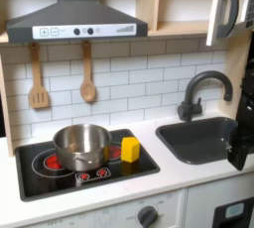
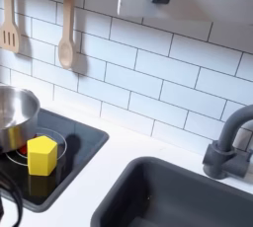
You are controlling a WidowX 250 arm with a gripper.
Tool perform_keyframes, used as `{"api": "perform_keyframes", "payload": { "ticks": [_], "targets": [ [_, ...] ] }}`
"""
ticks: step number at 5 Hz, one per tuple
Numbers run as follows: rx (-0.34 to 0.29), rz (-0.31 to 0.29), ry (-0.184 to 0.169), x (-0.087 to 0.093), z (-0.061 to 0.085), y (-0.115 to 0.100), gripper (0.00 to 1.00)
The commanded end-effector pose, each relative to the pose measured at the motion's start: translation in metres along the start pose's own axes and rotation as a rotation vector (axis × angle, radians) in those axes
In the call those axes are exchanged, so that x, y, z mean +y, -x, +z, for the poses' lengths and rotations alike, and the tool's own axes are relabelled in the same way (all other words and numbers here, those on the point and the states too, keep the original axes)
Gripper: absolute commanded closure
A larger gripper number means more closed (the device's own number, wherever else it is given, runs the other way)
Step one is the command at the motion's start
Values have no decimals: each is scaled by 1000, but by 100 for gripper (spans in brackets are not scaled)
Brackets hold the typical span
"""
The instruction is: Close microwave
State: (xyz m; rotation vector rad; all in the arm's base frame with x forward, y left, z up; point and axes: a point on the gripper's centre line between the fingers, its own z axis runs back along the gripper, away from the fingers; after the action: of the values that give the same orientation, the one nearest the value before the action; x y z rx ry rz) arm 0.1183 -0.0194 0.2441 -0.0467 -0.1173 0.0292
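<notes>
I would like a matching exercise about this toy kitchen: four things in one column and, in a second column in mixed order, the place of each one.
Things:
1. yellow block
2. metal pot
3. wooden spoon
4. faucet

Places:
A. hanging on the tiled wall under the range hood
B. behind the dark sink
C. on the stove, over a red burner
D. on the stove, to the right of the pot in the first exterior view

Pairs: 1-D, 2-C, 3-A, 4-B
</notes>
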Motion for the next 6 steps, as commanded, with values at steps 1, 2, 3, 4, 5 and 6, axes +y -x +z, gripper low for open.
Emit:
{"api": "perform_keyframes", "payload": {
  "ticks": [1, 2, 3, 4, 5, 6],
  "targets": [
    [0, 0, -1, 0, 0, 0, 0],
    [5, -44, -13, -4, -1, -5, 0],
    [12, -54, 15, -10, -4, -12, 0],
    [-9, -57, 26, -13, -2, -25, 0],
    [-21, -80, 37, -20, 2, -35, 0],
    [-30, -112, 53, -28, 7, -46, 0]
  ]
}}
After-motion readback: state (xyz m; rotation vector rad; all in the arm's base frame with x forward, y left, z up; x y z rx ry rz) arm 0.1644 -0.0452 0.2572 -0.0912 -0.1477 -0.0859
